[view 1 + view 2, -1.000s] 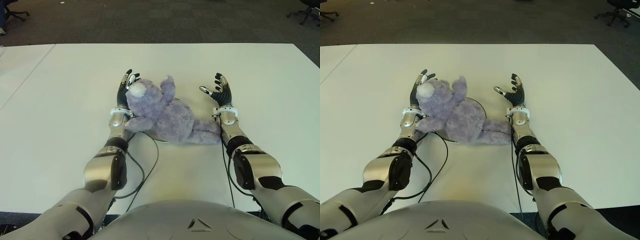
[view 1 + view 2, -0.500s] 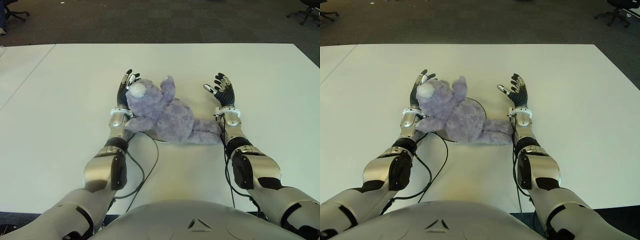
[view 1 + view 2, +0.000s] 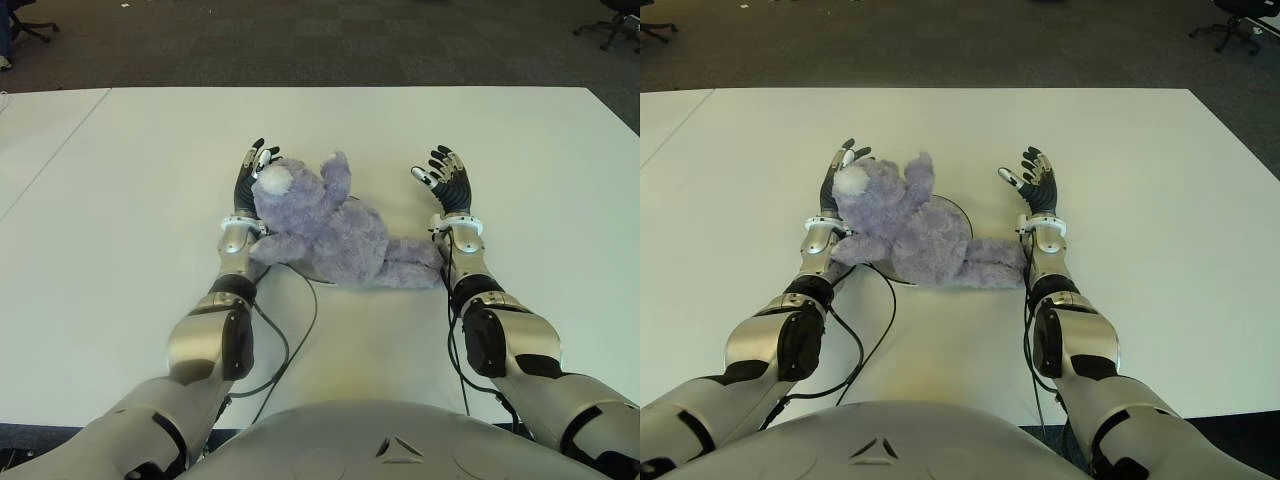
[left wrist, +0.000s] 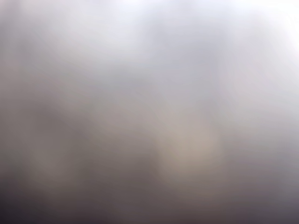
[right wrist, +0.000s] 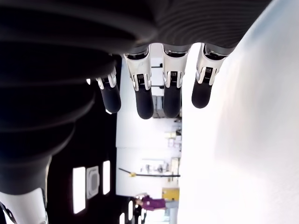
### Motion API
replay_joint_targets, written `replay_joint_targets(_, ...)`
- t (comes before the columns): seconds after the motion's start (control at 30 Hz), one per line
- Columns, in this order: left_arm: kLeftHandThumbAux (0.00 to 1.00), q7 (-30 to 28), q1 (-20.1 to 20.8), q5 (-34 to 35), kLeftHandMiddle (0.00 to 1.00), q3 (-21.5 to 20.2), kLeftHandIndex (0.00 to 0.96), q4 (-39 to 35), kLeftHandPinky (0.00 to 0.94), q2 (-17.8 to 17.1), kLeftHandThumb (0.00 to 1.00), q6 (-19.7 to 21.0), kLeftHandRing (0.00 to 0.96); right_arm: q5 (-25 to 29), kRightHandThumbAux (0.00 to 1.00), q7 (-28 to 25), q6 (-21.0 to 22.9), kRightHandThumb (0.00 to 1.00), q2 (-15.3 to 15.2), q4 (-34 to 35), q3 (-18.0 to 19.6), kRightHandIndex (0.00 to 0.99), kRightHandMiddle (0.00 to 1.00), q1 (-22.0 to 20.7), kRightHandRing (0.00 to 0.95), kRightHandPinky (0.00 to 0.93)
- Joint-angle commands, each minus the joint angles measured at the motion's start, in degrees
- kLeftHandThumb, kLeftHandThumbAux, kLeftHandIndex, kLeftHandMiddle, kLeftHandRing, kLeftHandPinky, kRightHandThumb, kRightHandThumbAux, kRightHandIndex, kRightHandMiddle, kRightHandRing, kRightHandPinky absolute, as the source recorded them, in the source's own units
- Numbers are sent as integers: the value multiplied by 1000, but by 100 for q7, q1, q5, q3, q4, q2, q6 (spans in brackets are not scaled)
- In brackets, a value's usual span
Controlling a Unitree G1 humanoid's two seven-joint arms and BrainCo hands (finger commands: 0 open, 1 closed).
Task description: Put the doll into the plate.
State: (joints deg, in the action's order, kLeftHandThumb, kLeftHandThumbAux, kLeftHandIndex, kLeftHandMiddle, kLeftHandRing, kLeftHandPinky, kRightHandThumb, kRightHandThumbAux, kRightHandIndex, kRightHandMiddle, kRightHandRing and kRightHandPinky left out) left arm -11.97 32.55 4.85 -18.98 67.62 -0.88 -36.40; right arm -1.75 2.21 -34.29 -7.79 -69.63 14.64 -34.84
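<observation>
Doll: purple plush doll (image 3: 335, 230) lies on the plate (image 3: 958, 213), between both hands.
Left hand (image 3: 250, 178): fingers spread, against doll's head.
Right hand (image 3: 446, 180): fingers spread, empty, just right of doll.
Table (image 3: 120, 200): white.

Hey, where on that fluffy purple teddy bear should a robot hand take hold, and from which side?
Probably the torso of the purple plush teddy bear, from above. It lies on its side, head beside the left robot hand, legs toward the open right robot hand. The body is its broadest soft part, clear on top.
</observation>
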Motion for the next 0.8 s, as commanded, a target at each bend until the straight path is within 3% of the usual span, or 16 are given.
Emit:
replay_joint_targets(0.03, 354, 135, -1577, -86, 205, 19, 31, 866, 209, 338, 0, -11, 210, 183, 669, -169, 595, 0, 679, -806, 150, 135, 166, 1415, 136, 106)
replay_joint_targets(0.4, 365, 134, -1574, -93, 220, 24, 42, 865, 205, 329, 0, -3, 223, 252, 620, -220, 672, 0, 693, -809, 248, 143, 183, 1395, 143, 114)
replay_joint_targets(0.8, 361, 64, -1567, -32, 205, -28, 36, 867, 202, 335, 0, 22, 212, 261, 636, -230, 611, 0, 716, -805, 299, 145, 182, 1417, 150, 102)
